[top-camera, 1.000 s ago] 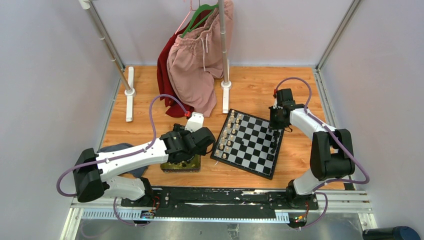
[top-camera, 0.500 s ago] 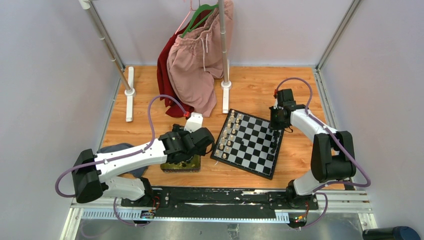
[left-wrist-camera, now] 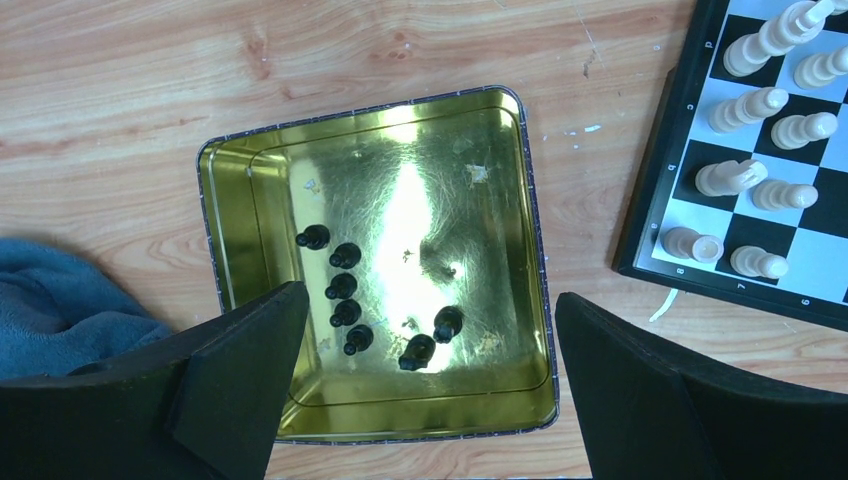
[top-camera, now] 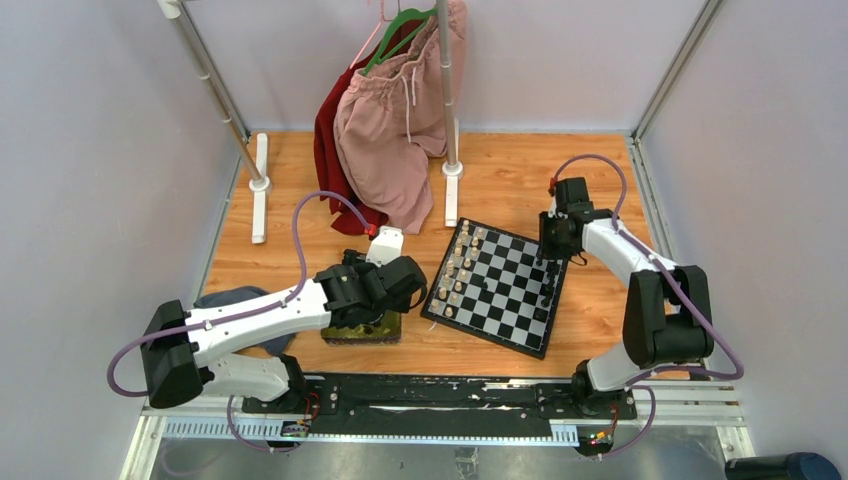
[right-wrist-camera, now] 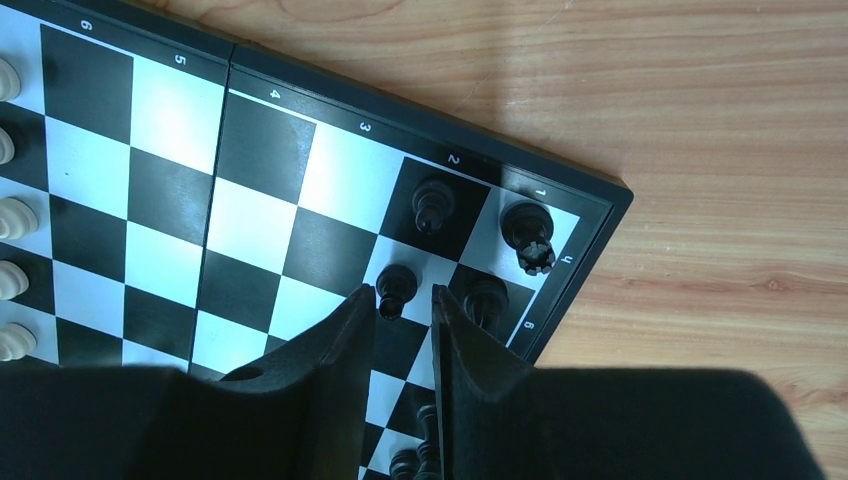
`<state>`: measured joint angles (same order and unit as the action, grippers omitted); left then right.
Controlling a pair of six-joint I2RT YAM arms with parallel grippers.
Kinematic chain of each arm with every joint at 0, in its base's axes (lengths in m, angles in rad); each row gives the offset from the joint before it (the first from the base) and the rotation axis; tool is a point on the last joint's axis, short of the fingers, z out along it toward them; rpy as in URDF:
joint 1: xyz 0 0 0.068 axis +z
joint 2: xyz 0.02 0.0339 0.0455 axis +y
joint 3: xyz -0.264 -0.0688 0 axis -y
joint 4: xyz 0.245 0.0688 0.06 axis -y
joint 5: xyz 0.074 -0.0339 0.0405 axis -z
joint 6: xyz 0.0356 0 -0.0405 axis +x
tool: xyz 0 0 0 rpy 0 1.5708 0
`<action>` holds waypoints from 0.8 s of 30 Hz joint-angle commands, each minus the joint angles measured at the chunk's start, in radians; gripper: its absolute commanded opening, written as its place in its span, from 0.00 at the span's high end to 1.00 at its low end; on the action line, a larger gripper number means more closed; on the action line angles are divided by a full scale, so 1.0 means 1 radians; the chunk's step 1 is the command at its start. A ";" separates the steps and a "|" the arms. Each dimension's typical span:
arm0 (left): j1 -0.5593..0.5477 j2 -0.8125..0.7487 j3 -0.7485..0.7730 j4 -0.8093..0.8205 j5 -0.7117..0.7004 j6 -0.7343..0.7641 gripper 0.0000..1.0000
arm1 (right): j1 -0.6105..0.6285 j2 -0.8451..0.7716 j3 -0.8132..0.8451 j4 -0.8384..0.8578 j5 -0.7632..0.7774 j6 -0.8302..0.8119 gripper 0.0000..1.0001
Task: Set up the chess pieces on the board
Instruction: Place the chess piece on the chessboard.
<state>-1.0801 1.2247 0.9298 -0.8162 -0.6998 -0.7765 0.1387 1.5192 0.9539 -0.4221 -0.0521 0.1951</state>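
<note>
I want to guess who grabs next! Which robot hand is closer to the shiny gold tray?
Left. The left gripper hangs open right above the tray; the right gripper is away over the far right corner of the board.

The chessboard lies askew near the middle of the counter. Just beside it, at its 9 o'clock, sits a tin tray, and at the tray's 9 o'clock a cloth lies on the counter. At the board's 11 o'clock, toward the far edge, stands a clothes rack with garments hanging from it. Two ranks of pieces line the board's 9 o'clock side. Seven chess pieces sit in the tray (five in a rough line, two apart at their 4 o'clock), beneath the left pincer. Several chess pieces stand at the board's 2 o'clock corner, where the right pincer hangs over them, one piece just at its tips.
</note>
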 commanded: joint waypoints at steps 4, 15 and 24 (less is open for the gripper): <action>0.008 -0.016 -0.013 0.006 -0.007 -0.015 0.00 | 0.003 -0.093 0.032 -0.066 0.029 0.005 0.68; 0.007 -0.032 -0.020 0.006 -0.007 -0.022 0.00 | 0.281 -0.153 0.091 -0.116 0.052 -0.026 0.69; 0.008 -0.078 -0.049 0.005 -0.006 -0.040 0.00 | 0.476 -0.148 0.024 -0.054 0.006 -0.054 0.67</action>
<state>-1.0801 1.1847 0.9096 -0.8158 -0.6991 -0.7883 0.5629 1.3773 1.0134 -0.4839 -0.0280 0.1692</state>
